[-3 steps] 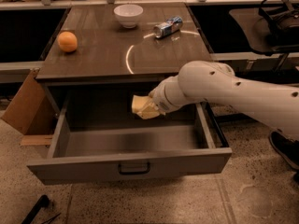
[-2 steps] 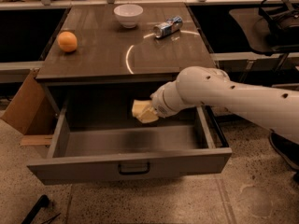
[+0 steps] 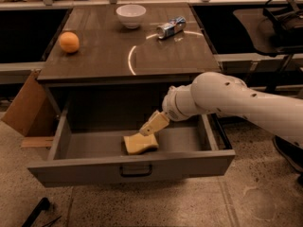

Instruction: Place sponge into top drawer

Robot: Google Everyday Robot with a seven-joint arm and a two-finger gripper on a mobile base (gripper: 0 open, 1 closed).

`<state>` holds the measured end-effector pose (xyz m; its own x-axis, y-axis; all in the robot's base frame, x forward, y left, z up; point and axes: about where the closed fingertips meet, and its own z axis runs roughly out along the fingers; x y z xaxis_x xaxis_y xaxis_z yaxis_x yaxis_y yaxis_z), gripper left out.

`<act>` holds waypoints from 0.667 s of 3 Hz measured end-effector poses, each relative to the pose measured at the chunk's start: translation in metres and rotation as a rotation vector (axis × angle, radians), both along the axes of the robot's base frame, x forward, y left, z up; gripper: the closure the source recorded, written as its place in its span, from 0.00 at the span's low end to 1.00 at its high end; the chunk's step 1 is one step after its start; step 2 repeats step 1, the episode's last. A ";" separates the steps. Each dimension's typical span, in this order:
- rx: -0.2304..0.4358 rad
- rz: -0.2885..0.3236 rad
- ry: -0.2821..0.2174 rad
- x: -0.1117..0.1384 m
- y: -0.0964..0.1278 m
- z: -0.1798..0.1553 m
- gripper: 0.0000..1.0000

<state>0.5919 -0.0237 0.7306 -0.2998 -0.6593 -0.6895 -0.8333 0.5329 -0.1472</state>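
Note:
The top drawer (image 3: 71,169) is pulled wide open, grey, with a dark bar handle (image 3: 136,170) on its front panel. The pale yellow sponge (image 3: 140,144) is low inside the drawer, near the middle front, at or on the drawer floor. My gripper (image 3: 146,132) reaches down-left from the white arm (image 3: 222,98) into the drawer and is open just above the sponge.
On the cabinet top stand an orange (image 3: 69,42) at the left, a white bowl (image 3: 130,15) at the back and a lying can (image 3: 171,28) at the back right. A cardboard box (image 3: 26,105) leans left of the drawer. A dark chair (image 3: 284,22) is at the right.
My gripper has opened and let go of the sponge, which has gone down from mid-height in the drawer opening to the drawer floor.

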 end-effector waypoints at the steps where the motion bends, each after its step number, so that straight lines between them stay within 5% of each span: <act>1: 0.048 -0.037 -0.025 -0.016 -0.027 0.018 0.00; 2: 0.048 -0.037 -0.025 -0.016 -0.027 0.018 0.00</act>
